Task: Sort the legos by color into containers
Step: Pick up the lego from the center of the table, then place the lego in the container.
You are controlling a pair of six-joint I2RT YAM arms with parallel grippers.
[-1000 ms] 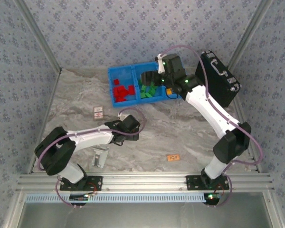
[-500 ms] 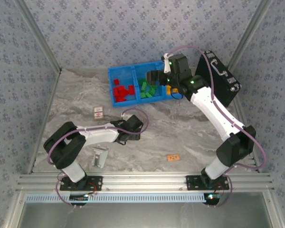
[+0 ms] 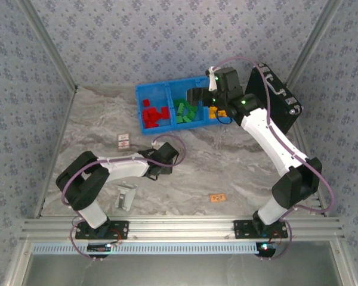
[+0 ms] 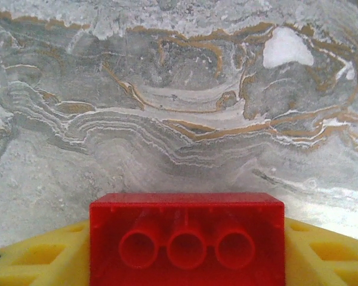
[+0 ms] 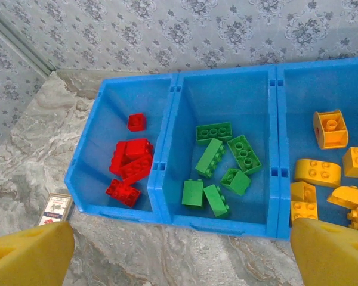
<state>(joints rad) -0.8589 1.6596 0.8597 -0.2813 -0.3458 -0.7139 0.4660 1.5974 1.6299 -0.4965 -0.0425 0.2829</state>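
Observation:
A red lego brick (image 4: 187, 238) sits between my left gripper's (image 4: 185, 256) yellow fingers (image 4: 36, 262), underside tubes facing the camera, just above the marbled table. From above, the left gripper (image 3: 161, 157) is mid-table, well in front of the blue tray (image 3: 169, 89). My right gripper (image 5: 179, 262) hangs open and empty over the tray's near edge, its fingers (image 5: 30, 253) spread wide. The left compartment (image 5: 107, 119) holds red legos (image 5: 131, 164), the middle one green legos (image 5: 221, 167), the right one orange-yellow legos (image 5: 331, 173).
A black hard case (image 3: 274, 98) stands right of the tray, close to the right arm. A small white-and-red card (image 3: 124, 140) lies left of centre, a metal bracket (image 3: 126, 196) near the front left, and a pale-orange tag (image 3: 218, 197) at front right.
The right gripper has drifted right and back over the tray. The left arm's elbow has swung in while its gripper stays at about the same spot.

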